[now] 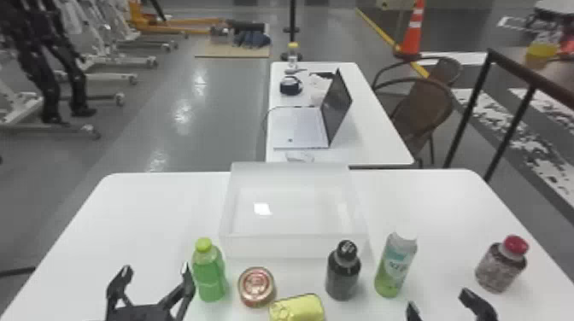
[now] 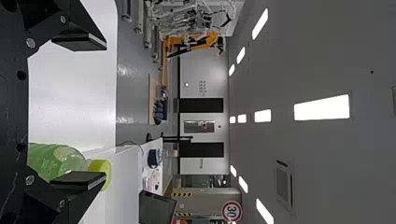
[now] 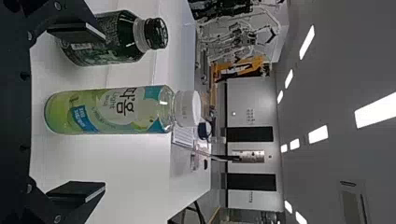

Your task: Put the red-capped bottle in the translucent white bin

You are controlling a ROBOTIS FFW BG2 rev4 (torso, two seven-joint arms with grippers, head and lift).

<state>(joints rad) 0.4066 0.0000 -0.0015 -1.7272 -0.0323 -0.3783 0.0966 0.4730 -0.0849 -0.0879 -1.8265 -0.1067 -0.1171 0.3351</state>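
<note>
White table (image 1: 141, 213) holds the bin (image 1: 294, 247) — grey floor (image 1: 222, 94) beyond (orange cone (image 1: 412, 32), too).

In the head view, the bin (image 1: 294, 246) looks smooth, cloudy plastic. At four o'clock, the red-capped bottle (image 1: 497, 271) is clear plastic; near six, the can (image 1: 256, 287) looks metal; at ten, the floor (image 1: 222, 106) is glossy.

The near table (image 1: 141, 213) carries four bottles: one green bottle (image 1: 209, 277), one black-capped bottle (image 1: 343, 275), one white-capped bottle (image 1: 395, 264) and one red-capped bottle (image 1: 499, 268). It also bears one round tin (image 1: 256, 287), one yellow item (image 1: 297, 309) and one translucent white bin (image 1: 294, 246). The far table (image 1: 371, 141) has one laptop (image 1: 299, 126) and one yellow-capped bottle (image 1: 293, 55).
</note>
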